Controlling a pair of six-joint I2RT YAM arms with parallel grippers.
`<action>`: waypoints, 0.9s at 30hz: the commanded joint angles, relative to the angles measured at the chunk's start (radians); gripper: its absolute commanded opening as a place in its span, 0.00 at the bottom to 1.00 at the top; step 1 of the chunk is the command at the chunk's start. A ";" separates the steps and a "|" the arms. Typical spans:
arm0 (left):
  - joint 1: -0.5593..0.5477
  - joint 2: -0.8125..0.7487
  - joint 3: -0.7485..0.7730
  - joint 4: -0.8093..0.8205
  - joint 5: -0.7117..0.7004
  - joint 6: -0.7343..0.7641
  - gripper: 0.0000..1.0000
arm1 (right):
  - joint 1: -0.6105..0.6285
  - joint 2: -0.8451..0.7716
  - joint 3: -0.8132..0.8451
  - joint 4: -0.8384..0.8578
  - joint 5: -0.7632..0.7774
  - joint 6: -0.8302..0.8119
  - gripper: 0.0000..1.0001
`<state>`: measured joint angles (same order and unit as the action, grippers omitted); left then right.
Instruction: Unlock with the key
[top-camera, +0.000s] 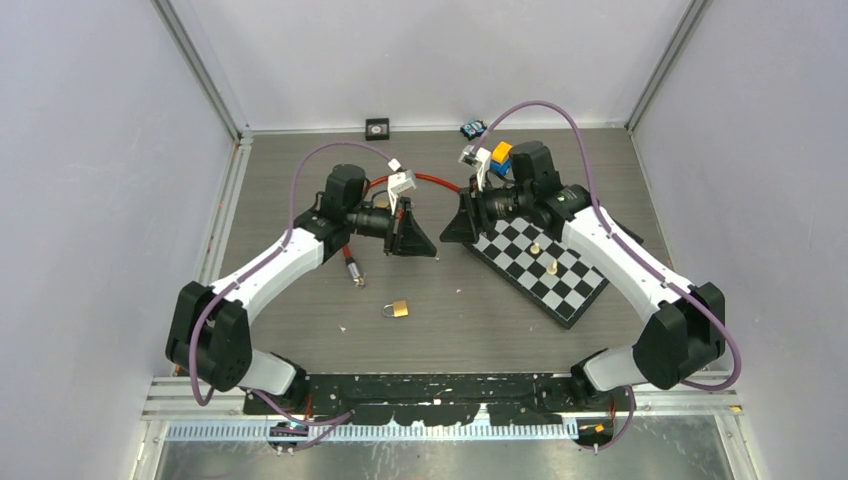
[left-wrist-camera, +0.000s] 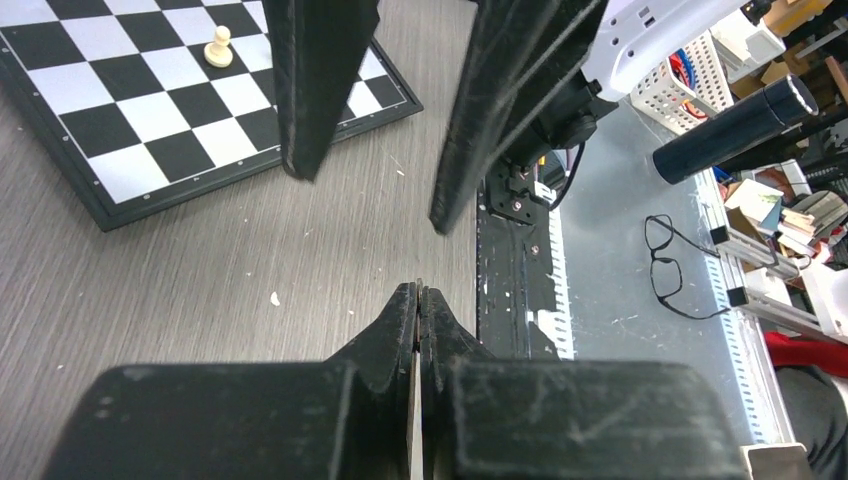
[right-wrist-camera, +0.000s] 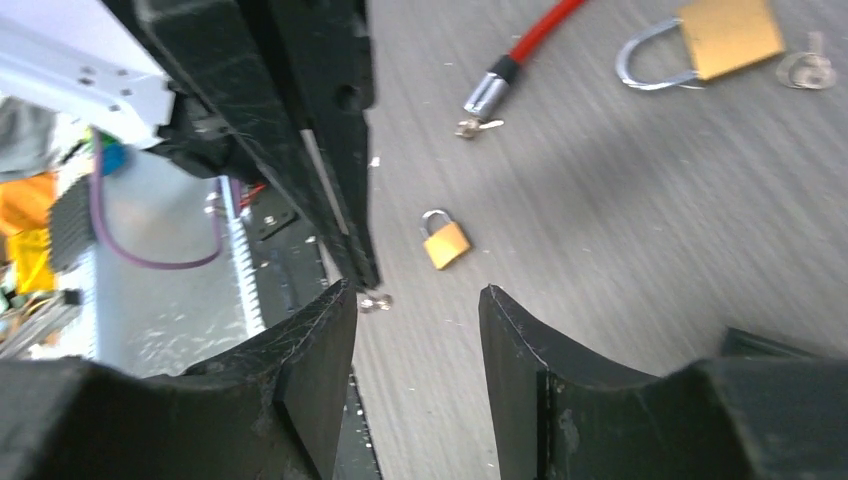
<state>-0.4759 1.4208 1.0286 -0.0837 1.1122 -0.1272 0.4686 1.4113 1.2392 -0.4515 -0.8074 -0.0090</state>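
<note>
- The left claw (left-wrist-camera: 418, 292) is pinched shut on the tiny key (right-wrist-camera: 375, 300); the right claw (right-wrist-camera: 415, 295) is half open and empty.
- The padlock (top-camera: 398, 308) lies on the bench (top-camera: 450, 330), left of the chessboard (top-camera: 560, 290).
- The key looks thin and slippery; hold its head.

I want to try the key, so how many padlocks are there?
2. One padlock lies alone mid-table; the other padlock lies right of the red cable in the right wrist view. More may be hidden.

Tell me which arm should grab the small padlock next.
Right: the right gripper is open and empty, facing the small padlock; the left gripper is shut, apparently pinching the key.
</note>
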 joint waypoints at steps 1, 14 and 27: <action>-0.009 -0.037 -0.016 0.165 0.023 -0.011 0.00 | 0.006 0.018 -0.024 0.116 -0.204 0.084 0.52; -0.009 -0.052 -0.048 0.232 0.025 -0.042 0.00 | 0.007 0.046 -0.059 0.137 -0.282 0.062 0.43; -0.007 -0.047 -0.064 0.285 0.033 -0.085 0.00 | 0.007 0.049 -0.067 0.108 -0.312 0.016 0.32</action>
<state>-0.4835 1.4002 0.9707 0.1314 1.1206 -0.1917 0.4740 1.4609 1.1751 -0.3595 -1.0843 0.0284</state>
